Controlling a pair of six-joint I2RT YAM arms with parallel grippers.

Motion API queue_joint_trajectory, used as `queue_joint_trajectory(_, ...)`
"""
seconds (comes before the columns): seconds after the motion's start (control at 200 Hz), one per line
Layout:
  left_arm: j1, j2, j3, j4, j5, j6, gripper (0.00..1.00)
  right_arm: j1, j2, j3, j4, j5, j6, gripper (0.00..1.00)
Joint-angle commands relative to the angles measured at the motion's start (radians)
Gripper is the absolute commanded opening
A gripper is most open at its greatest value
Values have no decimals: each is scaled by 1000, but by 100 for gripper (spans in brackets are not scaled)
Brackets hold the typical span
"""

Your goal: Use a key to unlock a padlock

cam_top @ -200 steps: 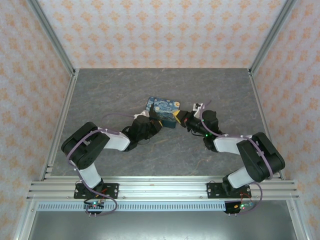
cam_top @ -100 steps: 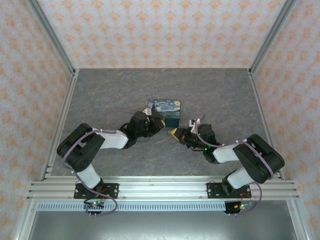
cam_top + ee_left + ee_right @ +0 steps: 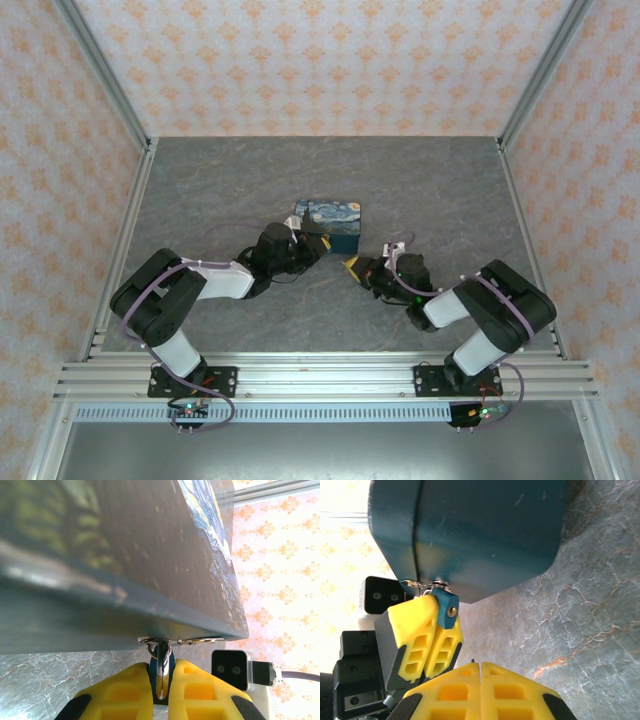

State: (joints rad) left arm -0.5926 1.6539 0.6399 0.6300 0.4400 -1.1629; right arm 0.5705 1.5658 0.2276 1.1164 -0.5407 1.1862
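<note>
underneath padlock (image 3: 445,609): marbled table (image 3: 200,180), papered walls (image 3: 330,60)

No word, brand, label or number can be read. The box (image 3: 338,218) bears only a wordless night-sky print, and the padlock (image 3: 447,611) shows no legible marking.
</note>
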Motion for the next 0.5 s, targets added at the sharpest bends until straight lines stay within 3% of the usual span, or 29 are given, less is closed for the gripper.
queue_joint_trajectory(0.0,11,10,-5,124,28,-52,0,8,-50,-20,42,49,15,0)
queue_joint_trajectory(0.495,13,27,-28,239,24,-150,0,16,-73,15,41,110,55,0)
